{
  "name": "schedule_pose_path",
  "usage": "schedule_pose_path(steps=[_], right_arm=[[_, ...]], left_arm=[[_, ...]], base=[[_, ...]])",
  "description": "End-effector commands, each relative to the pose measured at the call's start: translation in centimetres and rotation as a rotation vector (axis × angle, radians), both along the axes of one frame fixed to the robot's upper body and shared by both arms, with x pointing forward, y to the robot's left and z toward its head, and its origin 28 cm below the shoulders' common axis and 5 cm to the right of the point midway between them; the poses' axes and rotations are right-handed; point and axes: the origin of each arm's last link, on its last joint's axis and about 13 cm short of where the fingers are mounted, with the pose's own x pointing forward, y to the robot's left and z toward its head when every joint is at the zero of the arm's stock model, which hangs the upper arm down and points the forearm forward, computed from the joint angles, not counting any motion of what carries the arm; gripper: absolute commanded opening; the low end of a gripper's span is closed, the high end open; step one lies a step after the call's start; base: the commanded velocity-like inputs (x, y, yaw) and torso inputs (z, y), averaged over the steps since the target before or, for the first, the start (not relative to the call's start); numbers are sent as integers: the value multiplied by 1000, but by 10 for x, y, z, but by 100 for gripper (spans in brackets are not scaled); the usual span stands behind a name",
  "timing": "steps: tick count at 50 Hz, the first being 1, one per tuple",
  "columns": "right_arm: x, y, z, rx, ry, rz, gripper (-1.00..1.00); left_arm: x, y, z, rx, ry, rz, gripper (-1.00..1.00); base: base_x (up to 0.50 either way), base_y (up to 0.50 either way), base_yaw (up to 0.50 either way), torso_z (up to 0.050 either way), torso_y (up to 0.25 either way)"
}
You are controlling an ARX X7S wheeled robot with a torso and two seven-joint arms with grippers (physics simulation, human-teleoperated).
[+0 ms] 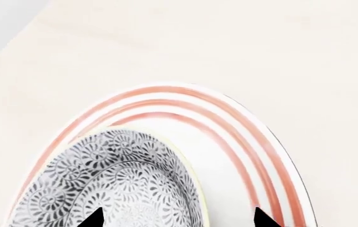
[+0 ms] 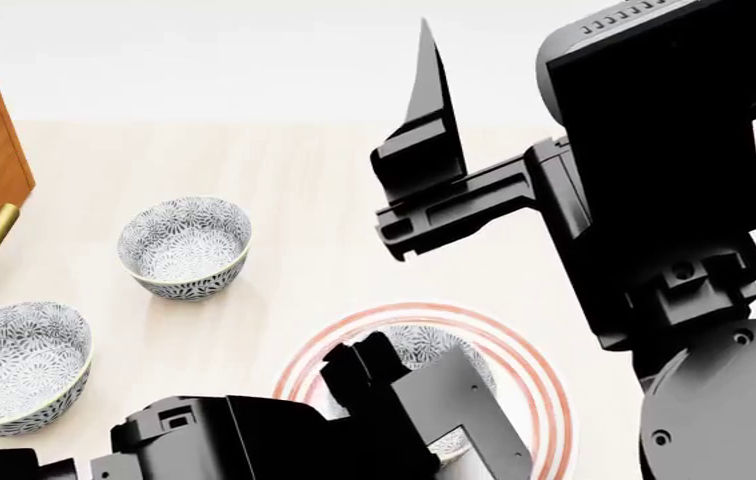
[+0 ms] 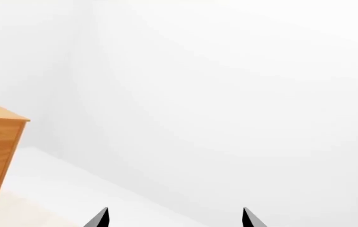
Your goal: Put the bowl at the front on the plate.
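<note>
Pale table — bowl on plate, wrist view.

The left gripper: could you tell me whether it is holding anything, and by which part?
The left gripper straddles the near rim of the bowl, which sits on the plate; whether it grips cannot be told.

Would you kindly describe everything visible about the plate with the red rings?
The plate is wide, flat and round, glossy white like glazed ceramic, with three thin red rings just inside its rim. It lies level on the pale wooden table, near the front edge. A small patterned bowl sits upright on it, off to one side rather than centred. The left gripper hangs over it, one fingertip above the bowl and one above bare plate. In the head view, the left arm hides much of the plate's near part.
</note>
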Motion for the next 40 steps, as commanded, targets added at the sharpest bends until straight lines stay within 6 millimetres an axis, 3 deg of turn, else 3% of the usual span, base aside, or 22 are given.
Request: schedule_pose_path(steps=[1, 18, 40], right_arm=[[2, 3, 2, -7, -9, 12, 100], [0, 6, 7, -13, -23, 22, 100], [-6, 8, 3, -9, -50, 41, 100]], left_arm=[[4, -3, 13, -52, 31, -40, 100], [8, -8, 38, -145, 65, -62, 100], [35, 7, 60, -236, 49, 53, 100]], base=[[0, 0, 0, 0, 0], [0, 0, 0, 0, 0], [0, 0, 0, 0, 0]])
